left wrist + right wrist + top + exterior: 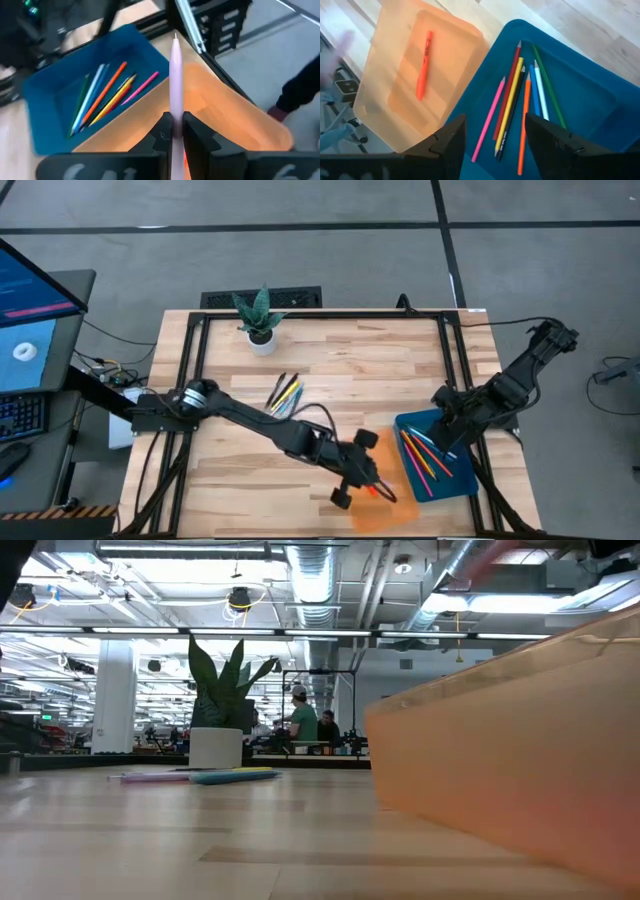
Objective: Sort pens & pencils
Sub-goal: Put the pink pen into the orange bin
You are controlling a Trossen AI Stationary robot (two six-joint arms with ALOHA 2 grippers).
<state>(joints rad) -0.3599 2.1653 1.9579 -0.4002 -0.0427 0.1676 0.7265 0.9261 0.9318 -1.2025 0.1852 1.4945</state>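
Observation:
My left gripper [175,131] is shut on a pale pink pen [175,75] above the orange tray [392,512] at the table's near edge, and shows in the high view [372,480]. An orange pen [423,65] lies flat in that tray. To its right, the blue tray [462,482] holds several coloured pencils [520,100] lying flat. My right gripper [495,127] hangs open above the blue tray, touching nothing. More pens and pencils [285,392] lie in a loose pile on the table's middle. My left gripper pinches the pink pen's shaft [175,116] between its two fingers. The pen runs along the fingers, most of it sticking out ahead to its tip [175,36]. It slants downward, lifted clear above the orange tray [240,115].
A potted plant [258,322] stands at the table's far edge, left of centre. The orange tray's wall [500,740] fills the right of the low view. Black frame rails [190,370] run along the table's sides. People sit in the room beyond.

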